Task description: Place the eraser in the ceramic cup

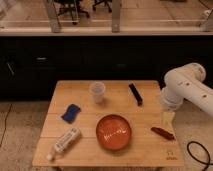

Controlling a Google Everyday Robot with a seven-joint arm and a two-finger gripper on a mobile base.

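The eraser (135, 94), a long black block, lies on the far right part of the wooden table (90, 155). The ceramic cup (97, 92), pale and upright, stands at the far middle of the table, to the left of the eraser. My white arm (185, 89) comes in from the right. The gripper (166, 120) hangs below it at the table's right edge, in front of and to the right of the eraser, apart from it and from the cup.
A red bowl (113, 131) sits at the front middle. A blue sponge (71, 112) lies on the left, and a white bottle (66, 141) lies at the front left. A reddish-brown object (162, 132) lies just below the gripper. A dark cabinet (75, 60) stands behind the table.
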